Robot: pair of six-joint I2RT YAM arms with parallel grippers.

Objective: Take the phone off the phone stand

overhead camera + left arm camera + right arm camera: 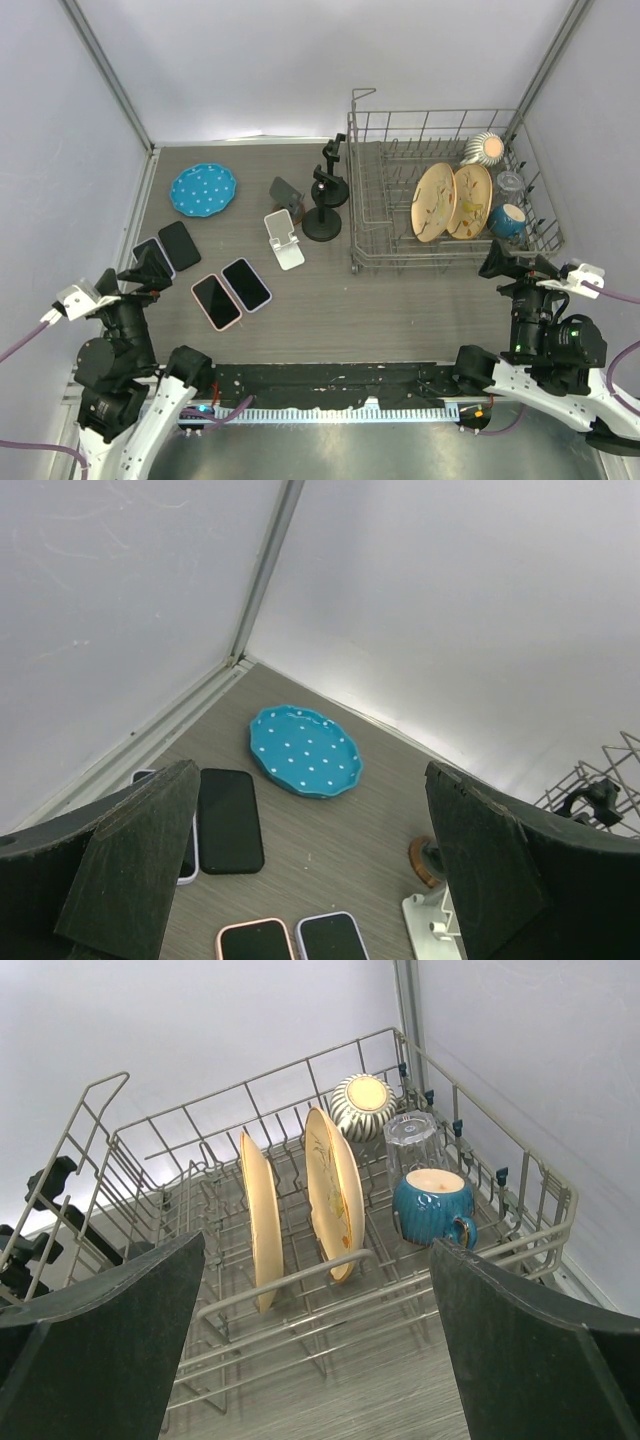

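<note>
**Propped phone waits well ahead of two idle arms**

The left fingers are spread wide and grip nothing. The right fingers are spread likewise, facing the dish rack. The phone leans on its phone stand, ahead and to the right of the left fingers, well apart from them. Four flat phones lie on the bench nearer those fingers, and an empty white stand sits just short of the target, so a reach could settle on the wrong item. A sideways squeeze could tip the phone stand into the black clamp holder just beside it.
</note>
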